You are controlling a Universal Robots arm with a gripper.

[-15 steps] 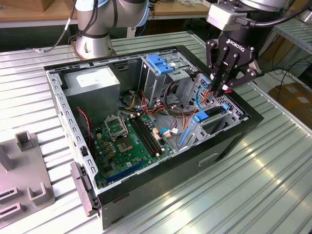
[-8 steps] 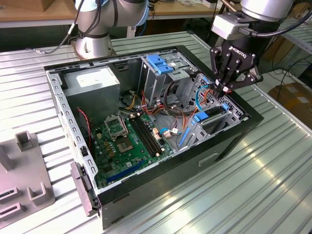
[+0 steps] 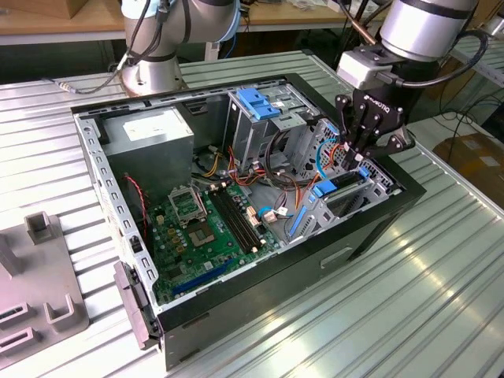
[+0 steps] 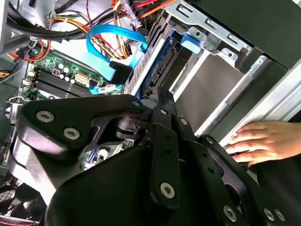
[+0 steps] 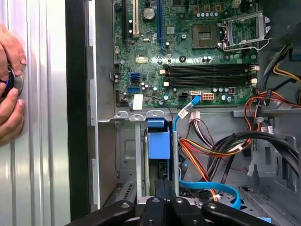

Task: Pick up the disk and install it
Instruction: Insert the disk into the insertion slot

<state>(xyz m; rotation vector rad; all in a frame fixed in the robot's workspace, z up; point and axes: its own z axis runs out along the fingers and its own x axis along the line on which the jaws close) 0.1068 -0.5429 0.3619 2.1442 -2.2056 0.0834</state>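
Exterior view. The open case [image 3: 260, 309] lies on its side on the ribbed surface [image 3: 417, 299]. Inside it are the motherboard [image 3: 197, 228], the power supply [image 3: 150, 134], loose wiring and 2 metal drive cages. The gripper [image 3: 358, 164] reaches down into the case at the end away from the power supply. I read its fingers as shut empty next to the disk [image 3: 327, 189], which sits edge-up in the low cage at that end of the case.

Second wrist view. Past the gripper body, the disk's blue rail [image 4: 150, 63] runs along the cage wall inside the case. A blue data cable [image 4: 113, 35] loops free just beside it. A person's hand [image 4: 263, 139] rests outside the case wall.

First wrist view. The disk [image 5: 158, 143] stands in its slot in the case, below the motherboard edge, with the fingers shut empty at its near end. The orange and black wiring [image 5: 211, 150] lies close beside the slot.

Judgement: pick-up is done and I am in the install step, with the disk partly in the cage. Seating it calls for a straight push along the slot guides, rail kept square, cables kept out of the way.
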